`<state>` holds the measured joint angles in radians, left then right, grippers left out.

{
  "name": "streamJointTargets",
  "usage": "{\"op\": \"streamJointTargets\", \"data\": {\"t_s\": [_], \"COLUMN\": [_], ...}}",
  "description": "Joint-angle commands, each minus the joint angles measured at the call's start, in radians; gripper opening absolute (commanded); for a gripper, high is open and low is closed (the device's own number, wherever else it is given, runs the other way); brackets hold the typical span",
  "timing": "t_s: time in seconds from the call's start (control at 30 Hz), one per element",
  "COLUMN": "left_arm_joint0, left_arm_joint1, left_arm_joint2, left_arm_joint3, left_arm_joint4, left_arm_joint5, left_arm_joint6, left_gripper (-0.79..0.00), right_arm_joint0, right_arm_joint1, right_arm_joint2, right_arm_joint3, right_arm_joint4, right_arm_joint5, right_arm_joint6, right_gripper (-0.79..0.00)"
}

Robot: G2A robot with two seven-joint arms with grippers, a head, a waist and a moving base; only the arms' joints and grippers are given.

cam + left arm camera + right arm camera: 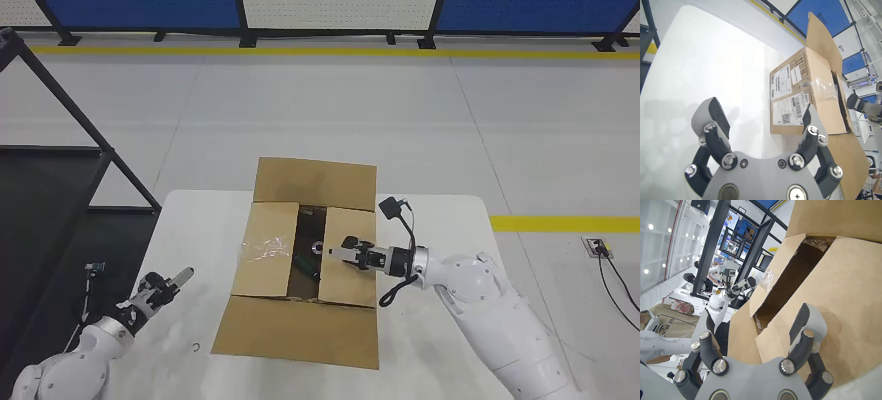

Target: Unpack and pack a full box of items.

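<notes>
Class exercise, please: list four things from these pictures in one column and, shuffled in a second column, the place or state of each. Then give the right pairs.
Column one
1. left hand
2. right hand
3. clear tape
4. box

Column two
A. stands on the table, outer flaps spread open
B. open, over bare table, apart from the box
C. stuck, crumpled, on an inner flap
D. open, over the other inner flap, at the gap

Pairs: 1-B, 2-D, 3-C, 4-A
</notes>
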<state>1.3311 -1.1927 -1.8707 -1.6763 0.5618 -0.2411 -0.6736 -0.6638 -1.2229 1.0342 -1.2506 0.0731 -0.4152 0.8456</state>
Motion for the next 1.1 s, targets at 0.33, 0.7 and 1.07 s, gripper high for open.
{"op": "streamJointTargets", "data": {"t_s": [0.33,0.7,1.07], "left_arm_joint0": [0.026,0.012,-0.048], "left_arm_joint1": [0.0,0.001,-0.004], "left_arm_joint2": [0.217,0.291,0.357], "left_arm_joint3": [-0.018,0.039,0.107], "left_arm_joint4": [0.54,0.647,0.684], "left_arm_joint5": [0.045,0.014,0.025], "left_arm_joint6": [0.277,0.358,0.386], "left_gripper": [0.0,0.0,0.0], "right_arm_joint0": [0.001,-0.015,-0.028], "right_arm_joint1": [-0.002,0.002,0.005], "right_arm_joint2": [0.0,0.012,0.02], "right_arm_joint3": [0.004,-0.013,-0.031], "right_arm_joint4": [0.001,-0.008,-0.017], "right_arm_joint5": [-0.001,0.007,0.014], "right_arm_joint6": [-0.004,-0.007,-0.008], "right_gripper": [0.0,0.0,0.0]}}
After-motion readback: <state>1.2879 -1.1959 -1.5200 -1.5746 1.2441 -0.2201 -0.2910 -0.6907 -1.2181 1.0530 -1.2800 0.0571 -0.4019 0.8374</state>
